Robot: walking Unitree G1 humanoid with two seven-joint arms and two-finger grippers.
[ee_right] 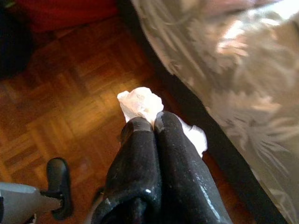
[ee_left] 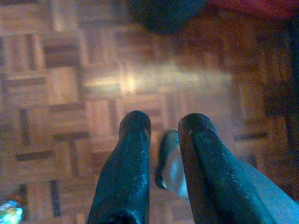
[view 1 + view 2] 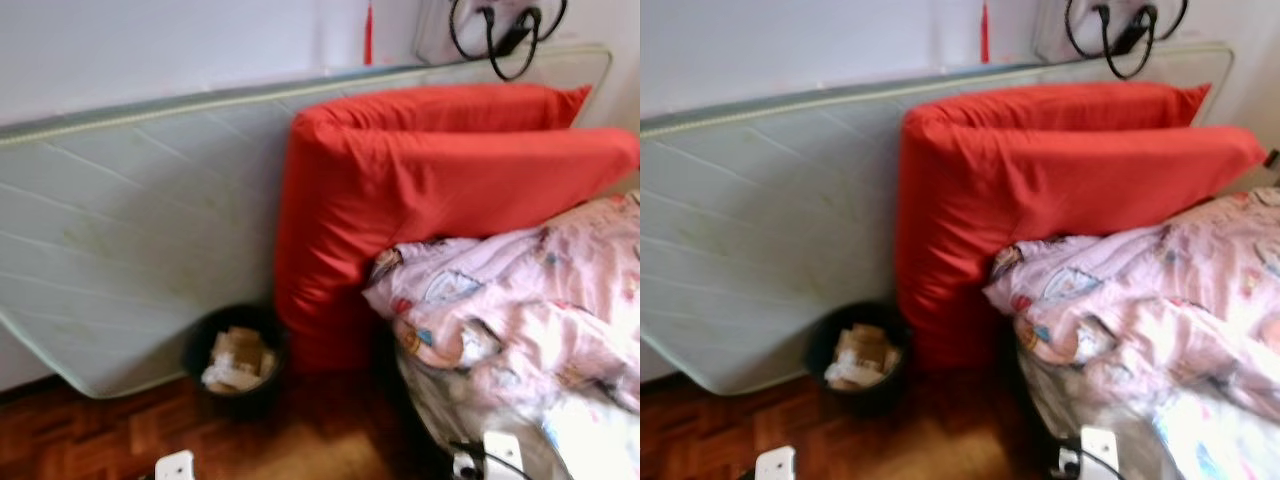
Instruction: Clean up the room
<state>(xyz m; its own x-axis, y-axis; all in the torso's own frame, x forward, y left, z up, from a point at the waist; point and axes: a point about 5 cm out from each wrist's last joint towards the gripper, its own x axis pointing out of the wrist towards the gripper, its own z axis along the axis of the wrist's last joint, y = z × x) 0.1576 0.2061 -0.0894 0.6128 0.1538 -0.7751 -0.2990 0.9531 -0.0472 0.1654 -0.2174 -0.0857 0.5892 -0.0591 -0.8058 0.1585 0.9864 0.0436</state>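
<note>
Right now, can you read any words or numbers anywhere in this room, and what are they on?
No text can be read anywhere.
The pink quilt has small cartoon pictures, but they are too blurred to tell if any hold letters.
The papers in the black bin are too blurred to read.
The red cushion and the pale mattress against the wall bear no writing.
The white wad in the right gripper is blank.

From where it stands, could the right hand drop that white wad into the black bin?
Probably yes. The right hand is shut on the white wad, and bare wood floor leads to the open-topped black bin ahead, to its left.
</note>
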